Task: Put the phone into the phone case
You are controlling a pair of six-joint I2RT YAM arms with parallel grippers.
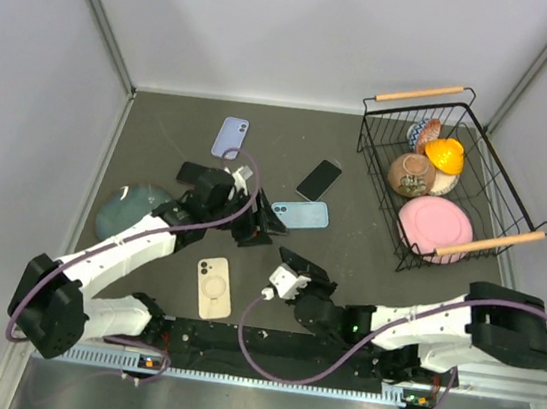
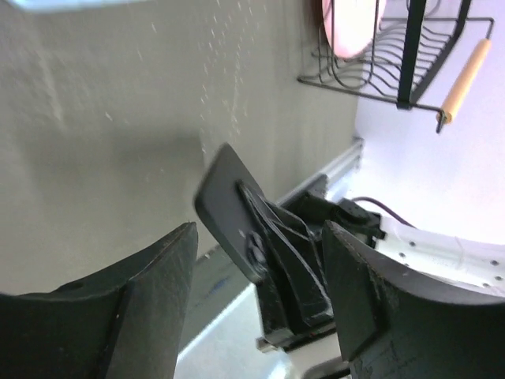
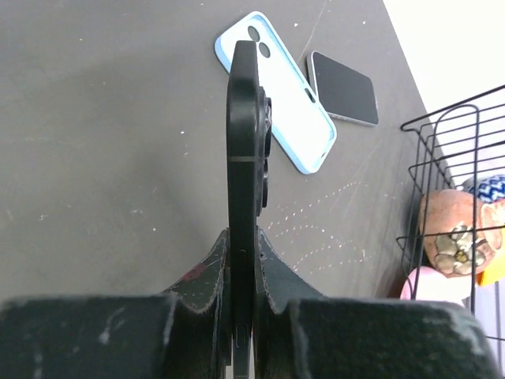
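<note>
My right gripper point(image 1: 292, 274) point(image 3: 243, 237) is shut on a black phone point(image 3: 244, 118), held edge-on and raised above the table; the phone also shows in the top view point(image 1: 300, 263) and the left wrist view point(image 2: 229, 207). The light blue phone case point(image 1: 302, 213) point(image 3: 278, 93) lies open side up on the table beyond it. My left gripper point(image 1: 262, 222) point(image 2: 260, 230) is open and empty, just left of the case, and faces the held phone. A second black phone point(image 1: 319, 178) point(image 3: 342, 99) lies flat behind the case.
A lilac phone point(image 1: 230, 138) lies at the back and a beige one point(image 1: 213, 287) at the near left. A teal bowl point(image 1: 130, 208) sits at the left. A wire basket point(image 1: 379, 168) point(image 2: 410, 55) with bowls and a pink plate stands at the right.
</note>
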